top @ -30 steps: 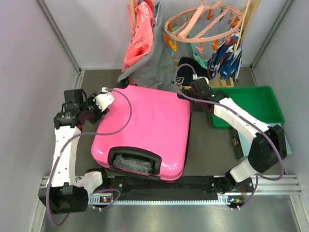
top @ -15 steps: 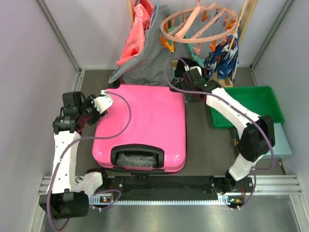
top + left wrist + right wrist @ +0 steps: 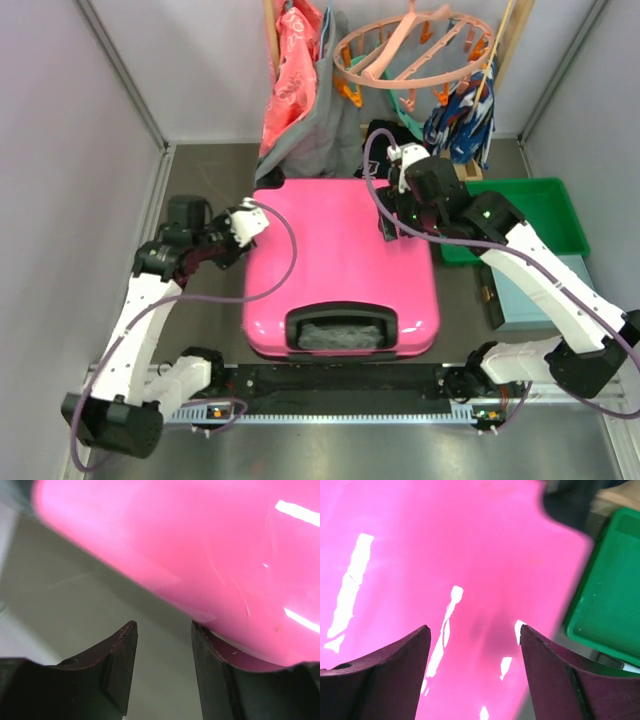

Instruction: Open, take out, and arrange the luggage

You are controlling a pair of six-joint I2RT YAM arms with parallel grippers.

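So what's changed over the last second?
The luggage slid to the robot's right, still closed. The right gripper, now open, came over its far right corner. The left gripper followed along its left side, open. The green tray stayed put.

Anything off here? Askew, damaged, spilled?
Nothing looks damaged or spilled. The suitcase lies flat and closed, not noticeably skewed. One thing to watch: the hanging grey garment appears to reach down to the suitcase's far left corner, so it might catch the lid when that opens.
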